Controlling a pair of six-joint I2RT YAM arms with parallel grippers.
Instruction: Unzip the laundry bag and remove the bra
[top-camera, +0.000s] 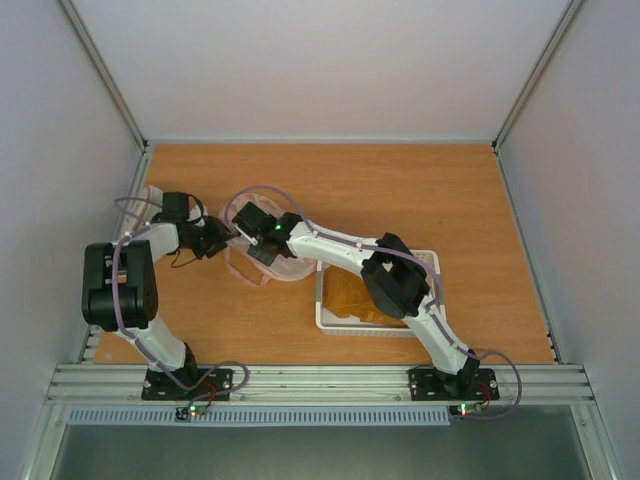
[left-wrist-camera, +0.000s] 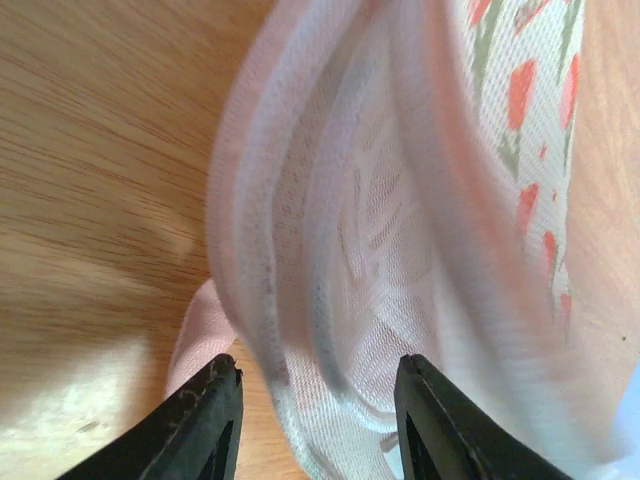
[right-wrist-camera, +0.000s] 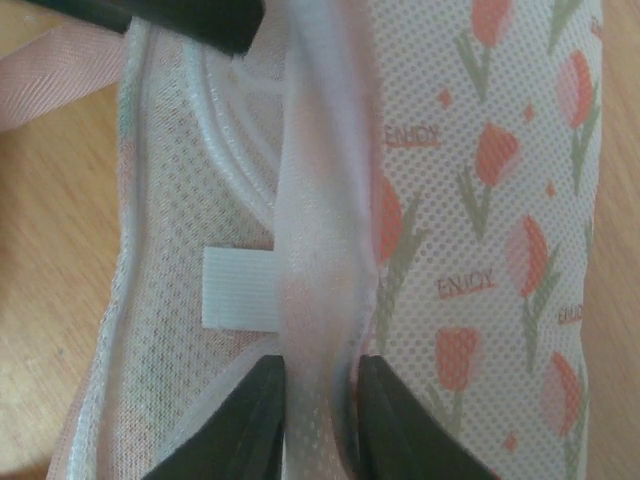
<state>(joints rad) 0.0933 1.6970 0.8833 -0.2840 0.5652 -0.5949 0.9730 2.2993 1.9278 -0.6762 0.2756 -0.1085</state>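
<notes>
**Figure. Both arms at the laundry bag, with the bra lying in the basket.**

The laundry bag (top-camera: 292, 268) lay on the bench (top-camera: 400, 190) left of centre, just beside the left wall of a white perforated basket (top-camera: 360, 329). The mustard-brown bra (top-camera: 350, 298) rested in that basket, outside the bag, partly hidden beneath the right arm (top-camera: 400, 280). The right jaws were opening around a fold of pale pink edging at the bag's mouth. In the right wrist view the tulip-printed panel lay to their right, and the white mesh lining, bearing a small white tab (right-wrist-camera: 238, 288), lay to their left. The left jaws stood apart, straddling the bag's curved rim, and bare wood showed between one jaw and the fabric. A pink loop (right-wrist-camera: 50, 90) trailed from the bag onto the bench.
</notes>
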